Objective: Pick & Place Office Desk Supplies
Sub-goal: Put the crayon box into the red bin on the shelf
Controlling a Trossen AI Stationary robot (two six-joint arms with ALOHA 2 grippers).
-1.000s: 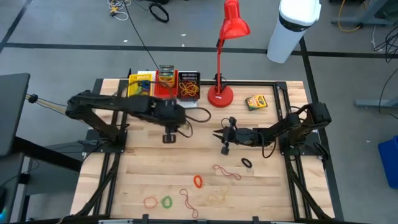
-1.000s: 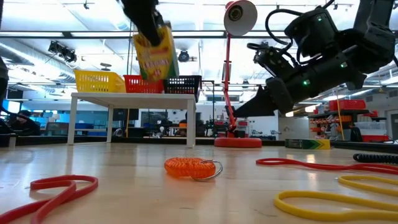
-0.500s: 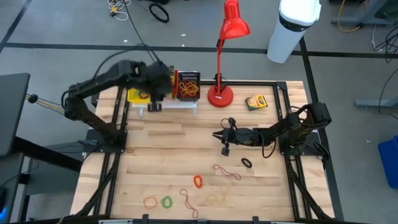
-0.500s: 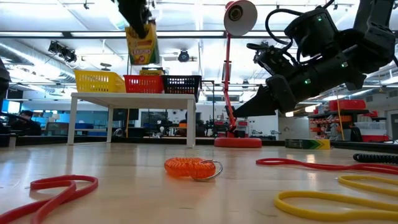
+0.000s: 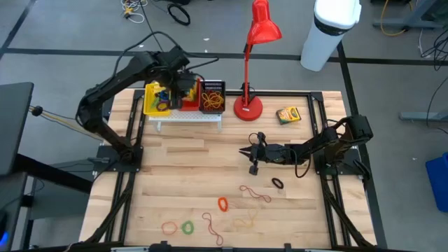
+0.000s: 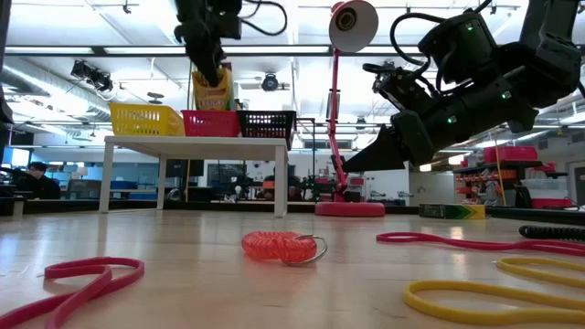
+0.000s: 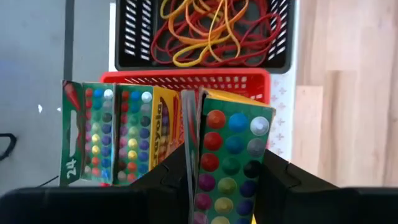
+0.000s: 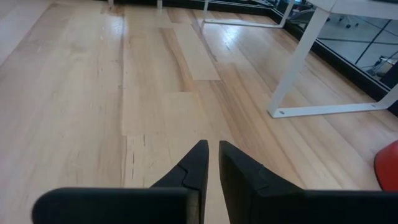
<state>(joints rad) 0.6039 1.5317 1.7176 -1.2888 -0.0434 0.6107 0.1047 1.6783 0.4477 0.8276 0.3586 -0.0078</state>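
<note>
Item: crayon box (image 7: 230,155), green and yellow. Location: pinched flat-face to flat-face in the left tool (image 7: 224,186), upright above the red basket (image 7: 186,79) on the white rack (image 5: 187,117); two more boxes (image 7: 112,134) stand in that basket.

Handling, judged: light, stiff cardboard, thin walls dent under hard squeeze; broad faces give best hold.

Item: rubber bands (image 5: 222,204), loose on the surface (image 5: 182,175). Soft, limp, flat-lying; take one strand.

Right tool (image 8: 210,163): fingers nearly pressed together, empty, hovering mid-surface.
</note>
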